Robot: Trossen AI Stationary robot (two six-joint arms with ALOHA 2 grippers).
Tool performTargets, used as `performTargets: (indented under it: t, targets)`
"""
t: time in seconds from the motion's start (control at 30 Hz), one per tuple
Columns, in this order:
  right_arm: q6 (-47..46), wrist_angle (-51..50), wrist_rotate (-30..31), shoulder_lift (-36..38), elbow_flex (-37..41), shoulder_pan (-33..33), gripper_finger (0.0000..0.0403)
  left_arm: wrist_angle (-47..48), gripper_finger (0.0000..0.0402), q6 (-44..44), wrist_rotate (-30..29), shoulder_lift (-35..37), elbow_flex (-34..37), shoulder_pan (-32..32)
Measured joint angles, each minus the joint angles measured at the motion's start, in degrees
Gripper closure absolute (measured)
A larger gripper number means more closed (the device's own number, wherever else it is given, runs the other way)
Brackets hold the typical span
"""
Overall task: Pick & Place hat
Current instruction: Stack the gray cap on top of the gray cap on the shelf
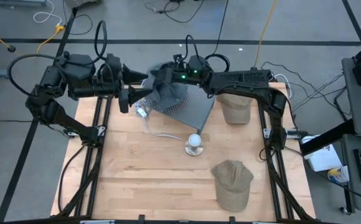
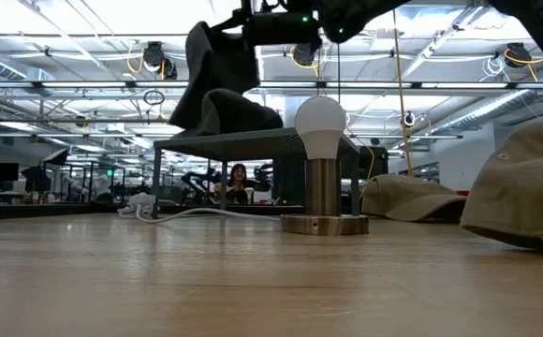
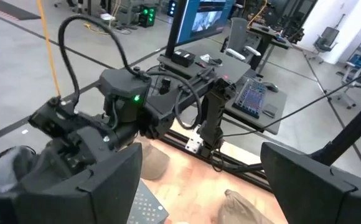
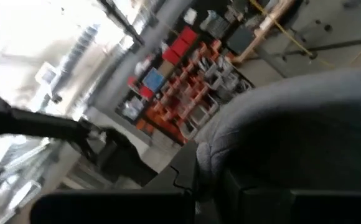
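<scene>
A wooden table point(image 1: 162, 174) seen from above, with two dark robot arms reaching in from the far corners; the right gripper point(image 1: 163, 78) is over the far middle of the table, its fingers pinched shut on a dark grey hat point(image 1: 167, 89); the hat hangs from the grip and its lower part drapes onto a perforated metal stand point(image 1: 190, 107) that sits at the far centre of the table; from table height the hat point(image 2: 217, 89) shows as a dark fold lifted at one end and resting on the stand's flat top point(image 2: 253, 142) at the other; the right part of the right wrist view is filled by the grey cloth point(image 4: 305, 130) pressed close against that gripper's fingers.

The left gripper point(image 1: 129, 86) is just left of the hat, higher up, pointing toward it; its fingers point(image 3: 106, 186) stand wide apart and hold nothing; whether they touch the hat cannot be told.

A small lamp with a white round bulb point(image 1: 195, 142) on a metal base stands near the stand, toward the table's middle; a tan cap point(image 1: 235, 107) lies at the far right, partly under the right arm; another tan cap point(image 1: 232, 182) lies at the near right; a white cable point(image 1: 159, 132) trails across the table left of the lamp.
</scene>
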State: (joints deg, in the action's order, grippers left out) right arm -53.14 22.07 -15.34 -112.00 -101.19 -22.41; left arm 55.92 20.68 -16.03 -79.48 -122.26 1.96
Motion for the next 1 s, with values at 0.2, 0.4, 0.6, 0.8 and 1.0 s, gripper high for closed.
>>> performTargets:
  t: [0.2, 0.4, 0.6, 0.8, 1.0]
  targets:
    - [8.15, -10.96, 0.27, 3.87, -0.09, 0.01, 0.0387, -0.02, 0.008, -0.12, 0.07, 0.0, 0.0, 0.0]
    - [15.59, -20.32, 1.49, 6.29, -0.11, 0.01, 0.0387, 0.0, 0.0091, -0.67, 0.07, 0.0, 0.0, 0.0]
    - [17.8, -28.02, 0.14, 6.35, -0.09, 0.36, 0.0387, -0.02, 0.0084, -0.65, 0.07, 0.0, 0.0, 0.0]
    - [19.22, -35.49, 0.34, 6.33, -0.09, 0.38, 0.0387, -0.02, 0.0078, -0.07, 0.07, 0.0, 0.0, 0.0]
    - [21.2, -41.37, 1.73, 6.37, -0.09, 0.36, 0.0387, -0.04, 0.0089, 0.84, 0.07, 0.0, 0.0, 0.0]
